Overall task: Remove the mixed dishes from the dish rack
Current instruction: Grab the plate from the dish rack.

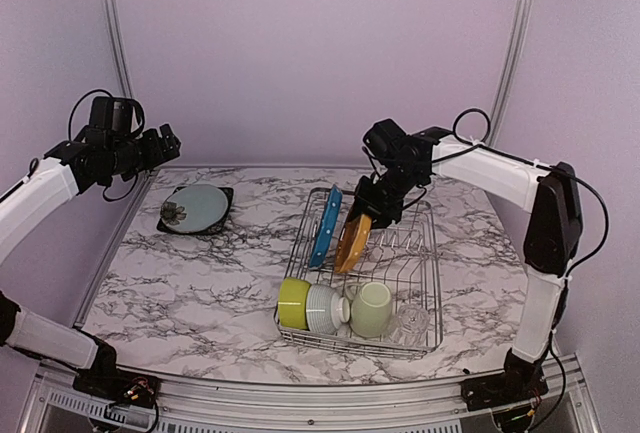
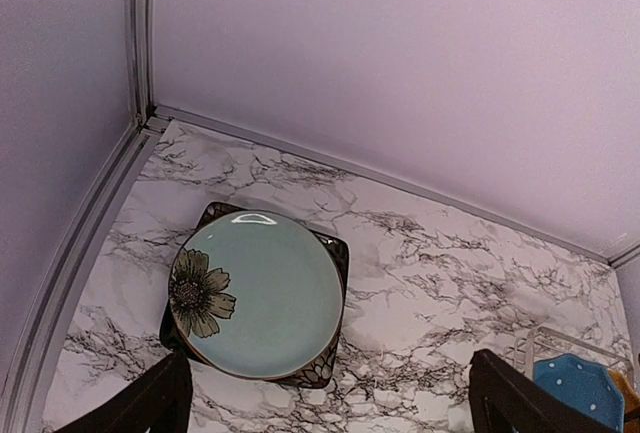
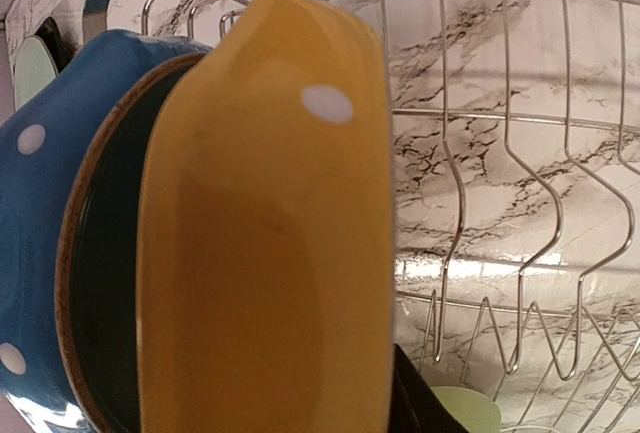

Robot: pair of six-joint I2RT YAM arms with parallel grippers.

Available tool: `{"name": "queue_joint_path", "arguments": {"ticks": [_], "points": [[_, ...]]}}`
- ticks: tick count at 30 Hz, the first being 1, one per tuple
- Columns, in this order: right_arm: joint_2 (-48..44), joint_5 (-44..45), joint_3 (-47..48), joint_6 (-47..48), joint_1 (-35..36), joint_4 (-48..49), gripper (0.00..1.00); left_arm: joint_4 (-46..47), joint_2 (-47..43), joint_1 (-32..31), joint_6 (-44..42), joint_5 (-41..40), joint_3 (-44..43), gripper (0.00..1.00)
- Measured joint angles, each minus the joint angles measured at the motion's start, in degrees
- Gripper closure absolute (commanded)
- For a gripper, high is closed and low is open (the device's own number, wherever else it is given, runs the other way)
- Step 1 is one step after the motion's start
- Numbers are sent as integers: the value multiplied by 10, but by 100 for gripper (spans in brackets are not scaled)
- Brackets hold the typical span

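Your right gripper (image 1: 373,210) sits at the top rim of the orange plate (image 1: 352,243) in the dish rack (image 1: 437,281); whether it's clamped, I cannot tell. Lift crookedly and the blue dotted plate (image 1: 325,225) just beside may topple.

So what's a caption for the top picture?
Right gripper at the orange plate in the rack; left gripper open.

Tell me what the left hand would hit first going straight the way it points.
Probably the pale grey-green plate, lying on the black plate; the open left hand aims toward its near edge. Depth is unclear, so it could meet the marble table just beside it.
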State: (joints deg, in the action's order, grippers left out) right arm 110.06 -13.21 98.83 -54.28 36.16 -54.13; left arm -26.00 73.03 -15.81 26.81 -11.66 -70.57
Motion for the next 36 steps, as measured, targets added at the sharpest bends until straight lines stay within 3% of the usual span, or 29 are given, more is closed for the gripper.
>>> {"name": "queue_joint_path", "arguments": {"ticks": [12,29,36], "points": [[13,42,37,18,4,-52,83,0,0,0,0,-10,0,1],[20,73,118,10,4,-131,100,4,1,0,2,-10,0,1],[19,88,150,3,3,-156,100,5,4,0,7,-10,0,1]]}}
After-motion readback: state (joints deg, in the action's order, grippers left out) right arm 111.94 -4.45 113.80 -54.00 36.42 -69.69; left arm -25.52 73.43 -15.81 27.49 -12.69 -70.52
